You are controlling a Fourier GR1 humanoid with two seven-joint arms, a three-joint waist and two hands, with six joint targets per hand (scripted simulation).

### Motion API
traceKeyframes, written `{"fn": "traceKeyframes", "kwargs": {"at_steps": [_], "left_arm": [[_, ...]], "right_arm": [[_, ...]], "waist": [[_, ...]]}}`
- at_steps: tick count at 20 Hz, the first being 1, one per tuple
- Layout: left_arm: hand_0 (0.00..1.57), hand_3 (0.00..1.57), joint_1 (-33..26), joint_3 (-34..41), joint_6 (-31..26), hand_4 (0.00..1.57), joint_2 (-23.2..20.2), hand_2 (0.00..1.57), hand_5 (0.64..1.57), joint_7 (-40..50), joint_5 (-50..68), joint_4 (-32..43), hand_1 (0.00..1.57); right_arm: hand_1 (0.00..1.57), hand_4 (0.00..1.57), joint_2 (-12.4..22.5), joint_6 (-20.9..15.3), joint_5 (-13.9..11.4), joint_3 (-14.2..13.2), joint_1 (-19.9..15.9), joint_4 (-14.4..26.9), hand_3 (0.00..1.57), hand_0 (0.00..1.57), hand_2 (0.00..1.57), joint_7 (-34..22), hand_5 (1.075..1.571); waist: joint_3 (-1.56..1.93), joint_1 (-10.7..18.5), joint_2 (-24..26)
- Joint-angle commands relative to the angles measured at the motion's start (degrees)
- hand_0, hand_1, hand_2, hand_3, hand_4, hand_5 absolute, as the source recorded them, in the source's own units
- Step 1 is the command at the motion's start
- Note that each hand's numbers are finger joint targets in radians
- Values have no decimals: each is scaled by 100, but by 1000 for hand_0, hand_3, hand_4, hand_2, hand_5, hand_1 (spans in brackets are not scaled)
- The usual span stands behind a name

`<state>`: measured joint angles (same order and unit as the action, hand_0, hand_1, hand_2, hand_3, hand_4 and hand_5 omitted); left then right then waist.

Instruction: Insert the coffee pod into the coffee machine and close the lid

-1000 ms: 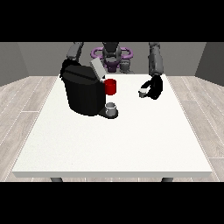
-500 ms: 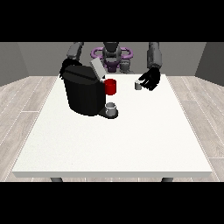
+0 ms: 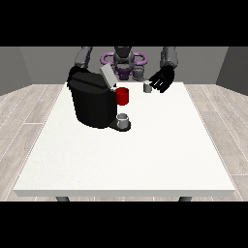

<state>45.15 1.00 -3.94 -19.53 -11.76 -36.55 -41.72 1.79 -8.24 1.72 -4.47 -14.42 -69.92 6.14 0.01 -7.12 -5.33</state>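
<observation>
A black coffee machine stands on the left part of the white table. Its grey lid is tilted up and open. The small grey coffee pod hangs just above the table's far edge, to the right of the lid. The black hand at the view's right has its fingers curled round the pod. At the view's left an arm comes down behind the machine, and its hand is hidden.
A red cup sits by the machine's right side. A small grey cup stands on the machine's base at the front. The robot's torso is behind the table's far edge.
The hand at the view's right has risen and moved left towards the machine's open lid, carrying the pod with it. The machine and cups have not moved.
</observation>
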Motion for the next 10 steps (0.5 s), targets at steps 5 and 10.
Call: {"fn": "traceKeyframes", "kwargs": {"at_steps": [5,10], "left_arm": [[1253,1281,964,470,-670,537,-661,1328,1571,42,236,106,1253],[1248,1237,1369,708,-374,515,-727,1292,1571,475,191,326,1248]], "right_arm": [[0,496,-40,22,27,94,-341,-238,0,0,0,-119,1571],[0,521,-172,88,178,590,-71,-580,0,0,0,-1,1571]], "waist": [[-1,-371,-318],[-1,-883,-429]]}}
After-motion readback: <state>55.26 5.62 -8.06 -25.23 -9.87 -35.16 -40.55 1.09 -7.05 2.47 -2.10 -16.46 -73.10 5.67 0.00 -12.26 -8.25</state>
